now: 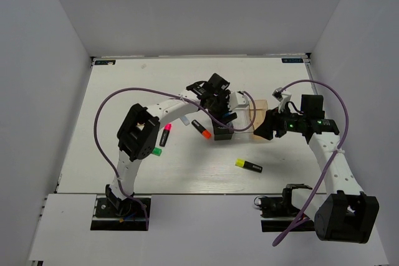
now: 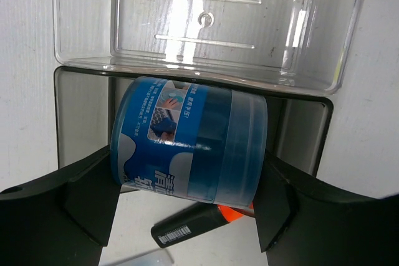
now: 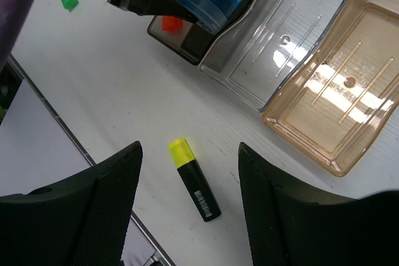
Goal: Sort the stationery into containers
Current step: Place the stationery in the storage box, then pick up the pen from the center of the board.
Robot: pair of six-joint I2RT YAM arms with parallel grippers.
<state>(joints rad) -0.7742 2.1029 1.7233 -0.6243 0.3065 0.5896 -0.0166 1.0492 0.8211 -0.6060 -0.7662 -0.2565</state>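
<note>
My left gripper (image 2: 190, 157) is shut on a stubby blue-and-white jar (image 2: 187, 141), lying sideways between its fingers over the dark grey bin (image 2: 81, 110). The clear bin (image 2: 206, 23) lies just beyond it, and the tan-orange bin (image 3: 336, 98) sits beside that. An orange-ended highlighter (image 2: 193, 225) lies on the table under the jar. My right gripper (image 3: 189, 147) hangs open above a yellow-ended highlighter (image 3: 194, 180), apart from it. From above, the left gripper (image 1: 219, 113) is over the bins and the right gripper (image 1: 265, 130) is to their right.
A pink-ended highlighter (image 1: 166, 133) and a green-ended one (image 1: 158, 151) lie left of the bins, beside the left arm. A pale stick (image 1: 186, 119) lies near the orange-ended highlighter (image 1: 202, 129). The yellow-ended highlighter (image 1: 248, 165) is near the table's front edge.
</note>
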